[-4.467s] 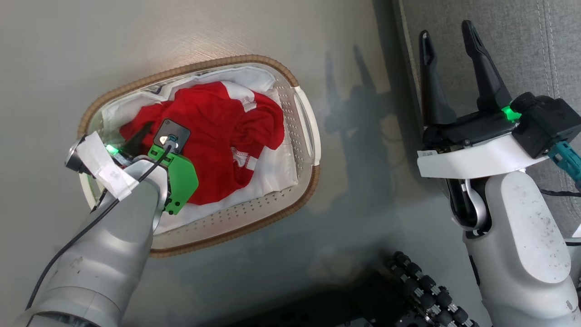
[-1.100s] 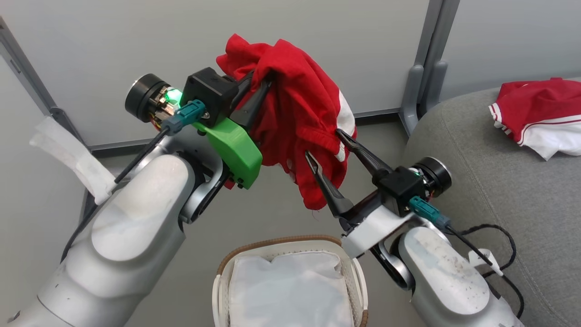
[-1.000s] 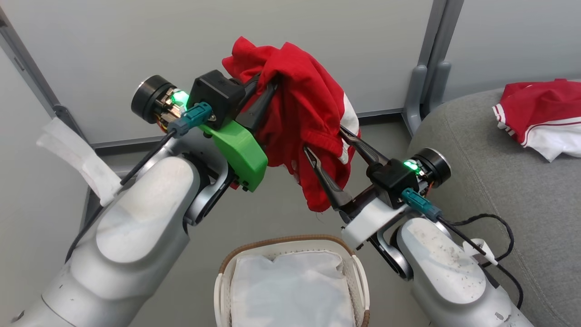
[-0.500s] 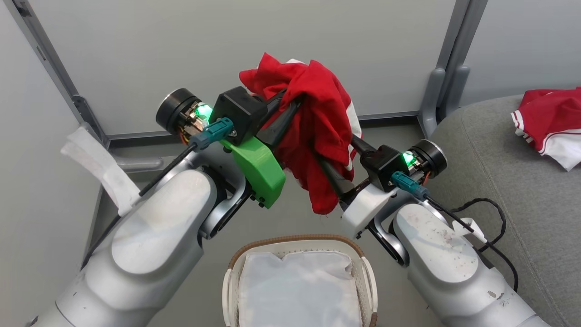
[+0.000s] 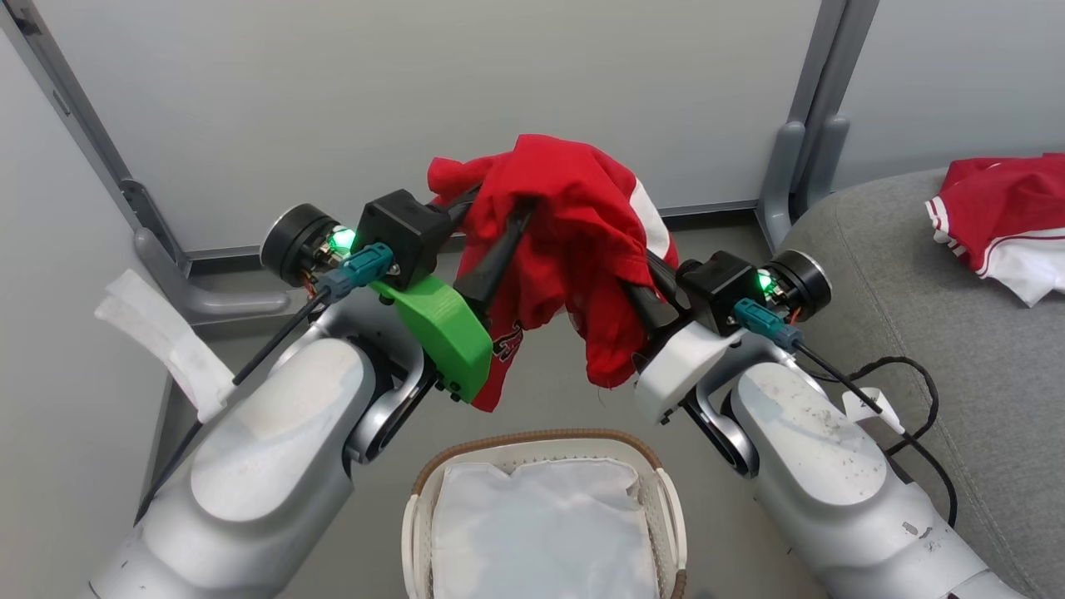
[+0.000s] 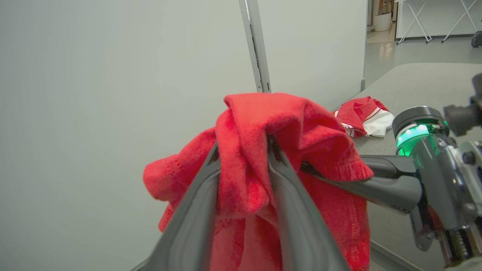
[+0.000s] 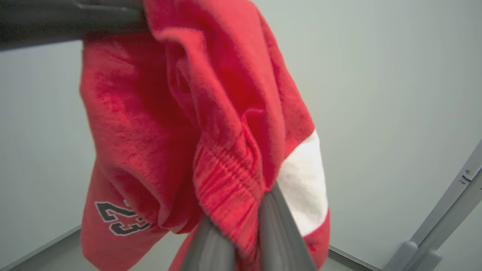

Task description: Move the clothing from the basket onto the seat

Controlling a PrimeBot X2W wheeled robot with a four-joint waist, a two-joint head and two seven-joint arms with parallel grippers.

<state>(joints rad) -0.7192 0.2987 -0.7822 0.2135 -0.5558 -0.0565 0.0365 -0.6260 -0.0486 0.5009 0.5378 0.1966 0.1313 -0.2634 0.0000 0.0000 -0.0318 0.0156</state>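
Note:
The red clothing (image 5: 566, 233) hangs in the air between my two grippers, above the basket (image 5: 532, 441). My left gripper (image 5: 499, 201) stands open, its two fingers spread with red fabric draped over and between them (image 6: 243, 150). My right gripper (image 5: 645, 279) is shut on a gathered hem of the clothing (image 7: 226, 180), next to a white panel; its fingertips are buried in the cloth. The basket holds a white liner cloth (image 5: 541, 524). The grey seat (image 5: 915, 333) lies to the right.
Another red and white garment (image 5: 998, 225) lies on the seat's far side. Grey partition walls with metal posts (image 5: 786, 166) stand close behind the grippers. A black cable (image 5: 907, 399) loops off my right wrist over the seat's edge.
My right gripper has closed on the clothing. My left gripper's fingers have parted, and the fabric now sags lower beside it. The head view has shifted slightly.

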